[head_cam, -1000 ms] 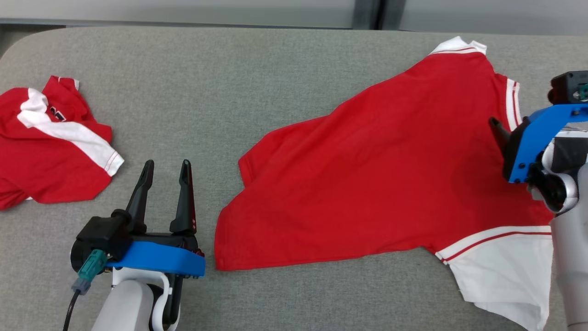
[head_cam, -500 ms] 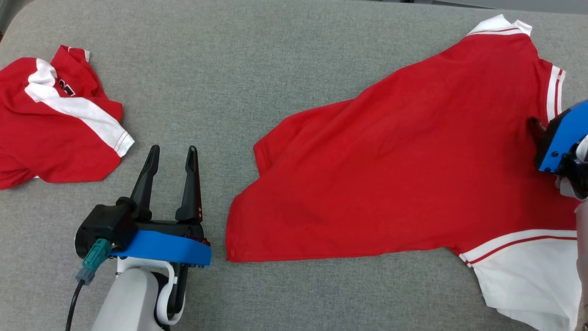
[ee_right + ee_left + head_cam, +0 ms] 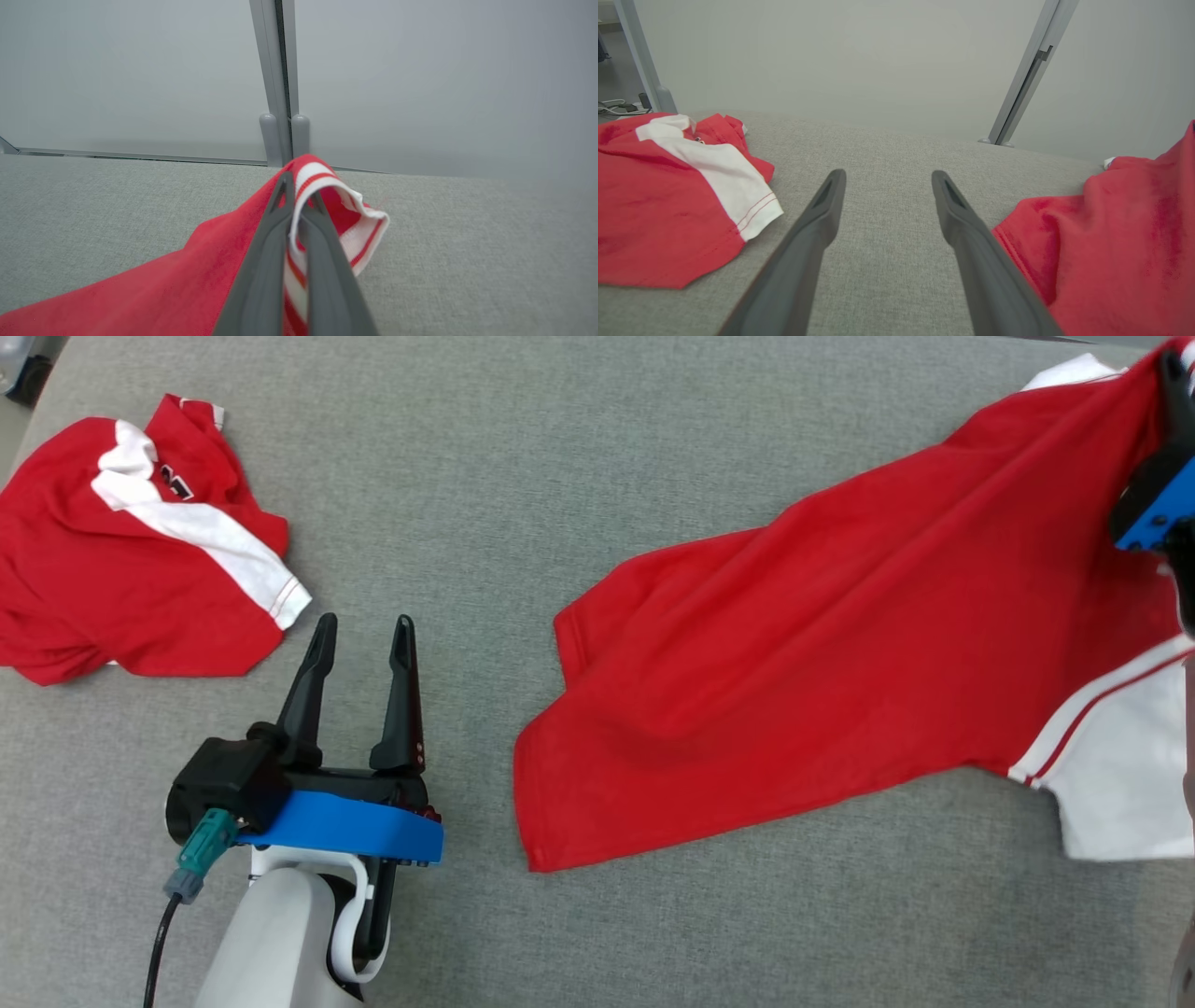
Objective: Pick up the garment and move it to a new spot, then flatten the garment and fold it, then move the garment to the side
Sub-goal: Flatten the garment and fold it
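Nearest us, the left pincer [image 3: 364, 618] hovers low over the counter [image 3: 523, 476]. Its fingers are spread with nothing between them, just beside the near edge of the shirt [image 3: 794, 653]. The shirt, red with white panels, lies across the right half of the counter. Its hem corner [image 3: 534, 861] rests flat on the grey surface, and its far right end is raised off it. At that end the right pincer [image 3: 299, 193] is clenched on the trim [image 3: 362, 228], a striped red-and-white rim pinched between its fingers. From there the cloth slopes down to the counter in long, loose folds. Farther off at the left, well apart, a second shirt [image 3: 121, 569] lies crumpled.

We judge the shirt light and limp: it will sag and trail rather than keep any shape. With a single hold we can tow it, but it will likely bunch as it drags on the counter's fabric. The trim looks thicker than the body cloth, so it seems a sound place to grip. To flatten the shirt, we would take the hem corner with the free pincer and draw the two holds apart.
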{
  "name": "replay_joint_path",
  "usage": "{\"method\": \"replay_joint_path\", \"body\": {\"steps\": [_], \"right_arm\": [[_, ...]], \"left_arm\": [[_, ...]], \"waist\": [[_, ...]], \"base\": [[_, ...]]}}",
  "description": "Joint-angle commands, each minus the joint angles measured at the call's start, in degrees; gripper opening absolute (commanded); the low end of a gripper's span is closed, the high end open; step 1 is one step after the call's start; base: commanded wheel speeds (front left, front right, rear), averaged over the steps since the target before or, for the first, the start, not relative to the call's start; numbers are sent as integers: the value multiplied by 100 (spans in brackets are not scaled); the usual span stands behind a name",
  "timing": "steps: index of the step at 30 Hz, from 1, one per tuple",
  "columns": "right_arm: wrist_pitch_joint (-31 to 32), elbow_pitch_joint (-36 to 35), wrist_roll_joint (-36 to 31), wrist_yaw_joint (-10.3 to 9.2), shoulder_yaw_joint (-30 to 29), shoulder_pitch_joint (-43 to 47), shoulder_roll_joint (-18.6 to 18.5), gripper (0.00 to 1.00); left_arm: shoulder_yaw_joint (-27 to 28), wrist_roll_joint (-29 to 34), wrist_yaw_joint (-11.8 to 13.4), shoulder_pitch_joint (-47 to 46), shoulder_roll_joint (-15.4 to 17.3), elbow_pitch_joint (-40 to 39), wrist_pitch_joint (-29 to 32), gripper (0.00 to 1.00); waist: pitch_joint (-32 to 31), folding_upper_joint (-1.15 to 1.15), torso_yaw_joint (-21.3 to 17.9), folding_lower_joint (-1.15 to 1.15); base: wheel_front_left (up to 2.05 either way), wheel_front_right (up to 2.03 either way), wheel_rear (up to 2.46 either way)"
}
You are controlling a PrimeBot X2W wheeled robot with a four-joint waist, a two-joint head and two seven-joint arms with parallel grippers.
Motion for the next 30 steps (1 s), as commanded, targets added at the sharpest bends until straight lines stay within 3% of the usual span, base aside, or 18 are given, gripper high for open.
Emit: {"method": "replay_joint_path", "body": {"steps": [1,3,9,13,20,30], "right_arm": [[-204,84,-50,1,-14,-159,4,8],[-300,240,-70,1,-24,-183,30,100],[-417,568,-3,1,-12,11,-14,100],[-665,406,328,1,-6,381,58,100],[-1253,-824,1084,1,547,1651,167,100],[-1689,-2323,863,2,753,3412,463,100]], "left_arm": [[-9,44,-20,-88,-19,6,-26,100],[8,48,-30,-63,-48,26,-26,100],[124,86,-45,82,-98,99,-26,100],[220,101,-44,201,-106,160,-27,100],[393,124,-48,467,-32,297,-27,100],[671,217,7,997,85,233,-27,100]], "waist": [[2,0,53,0],[-26,0,83,0],[-228,0,55,0],[-479,0,-103,0],[-969,0,-522,0],[-1632,0,-1066,0]], "base": [[0,0,0],[0,0,0],[0,0,0],[0,0,0],[0,0,0],[0,0,0]]}}
